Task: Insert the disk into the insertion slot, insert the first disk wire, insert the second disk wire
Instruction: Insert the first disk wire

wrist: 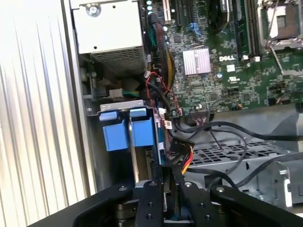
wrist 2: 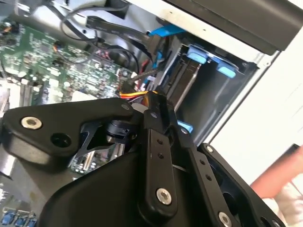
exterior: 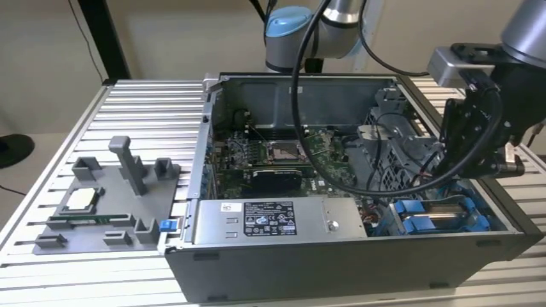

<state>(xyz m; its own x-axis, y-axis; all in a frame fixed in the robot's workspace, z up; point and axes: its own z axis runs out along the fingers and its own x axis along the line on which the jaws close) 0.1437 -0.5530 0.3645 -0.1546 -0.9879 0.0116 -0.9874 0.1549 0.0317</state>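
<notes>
The disk (exterior: 436, 216) sits in the insertion slot (exterior: 490, 211) at the front corner of the open computer case on the exterior view's right, its blue carrier tabs (wrist: 128, 133) facing up. My gripper (wrist: 168, 172) hangs right over that bay. It is shut on the black connector of a disk wire (wrist: 182, 152) with yellow, red and black leads. In the second wrist view the gripper (wrist 2: 154, 101) pinches the same wire (wrist 2: 135, 94) beside the blue tabs (wrist 2: 199, 54). Where the connector meets the disk is hidden behind the fingers.
A silver power-supply box (exterior: 273, 220) lies along the case front, the motherboard (exterior: 273, 153) behind it. A perforated grey cage (wrist: 236, 153) and loose black cables (wrist: 222, 130) crowd the bay. A grey parts fixture (exterior: 102, 198) stands on the slatted table. A blurred pinkish shape (wrist 2: 279, 184) is outside the case.
</notes>
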